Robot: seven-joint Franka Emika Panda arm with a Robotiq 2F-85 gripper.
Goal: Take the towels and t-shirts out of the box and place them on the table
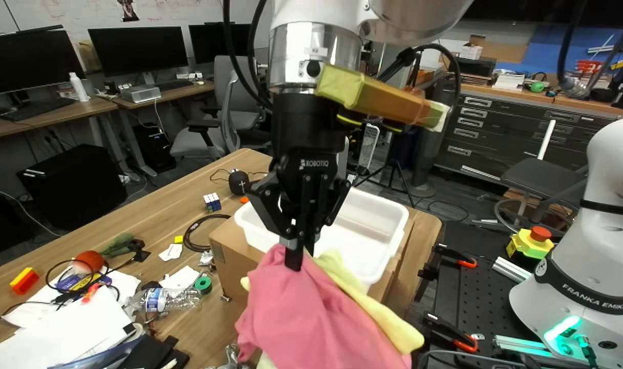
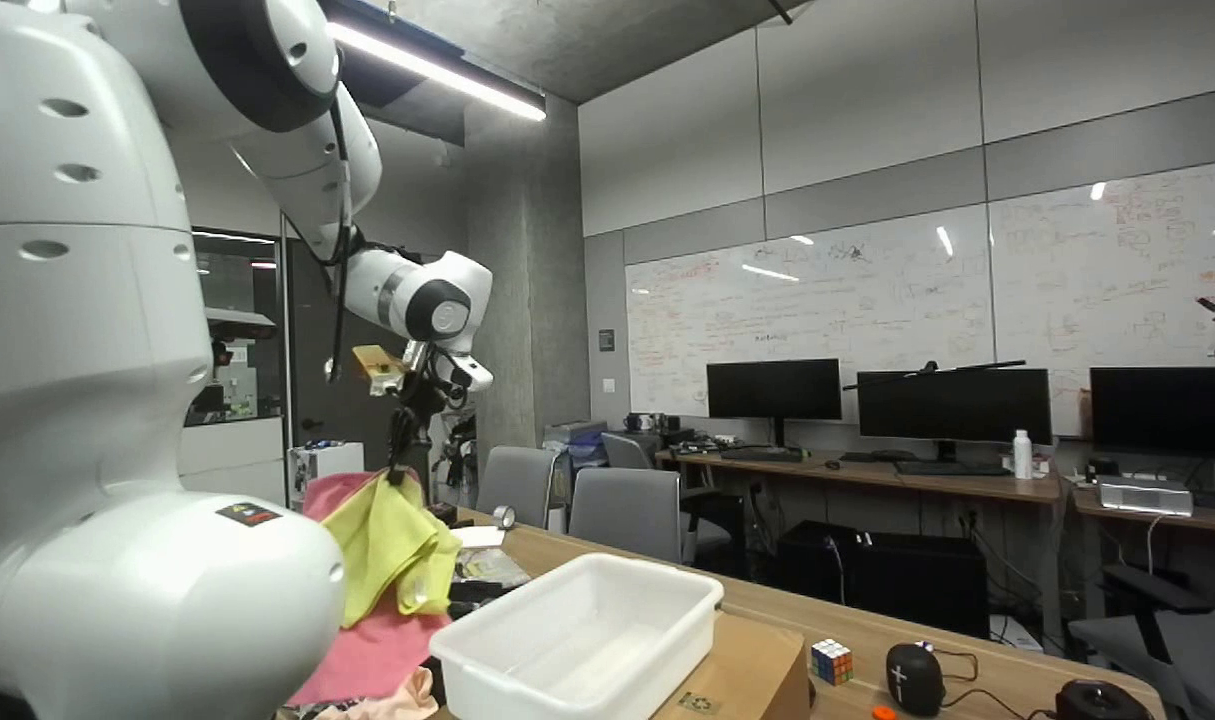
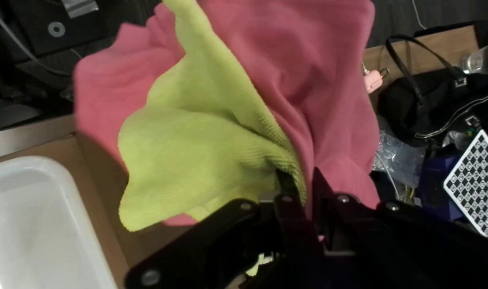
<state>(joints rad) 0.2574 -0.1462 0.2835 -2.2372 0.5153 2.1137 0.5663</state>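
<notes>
Pink cloth [image 1: 311, 318] and yellow towel [image 2: 382, 540]: pinched together at the top by the pincer [image 1: 296, 256], pressed tight on both, and hung in the air just beside the box [image 1: 360, 233] on the desk [image 1: 157, 220]. As to the arm [image 2: 312, 165], arched high and forward in an exterior view, then bent down at the far end, with the pincer pointing down at a tilt. As to the pink cloth, gathered narrow at the grip and spreading wide below, with a near-vertical long axis. Behind it in an exterior view, slanting down to the right toward a rounded corner: the yellow towel [image 1: 385, 315]; fanned up and left in the wrist view. Bunched low beside the box, only partly in view: a peach cloth [image 2: 407, 693]. Readable: ROBOTIQ on the pincer itself, FRANKA EMIKA on the robot base [image 1: 593, 292]. Too small to read: the print on the plastic bottle [image 1: 160, 300] and the handwriting on the whiteboard [image 2: 797, 320].
</notes>
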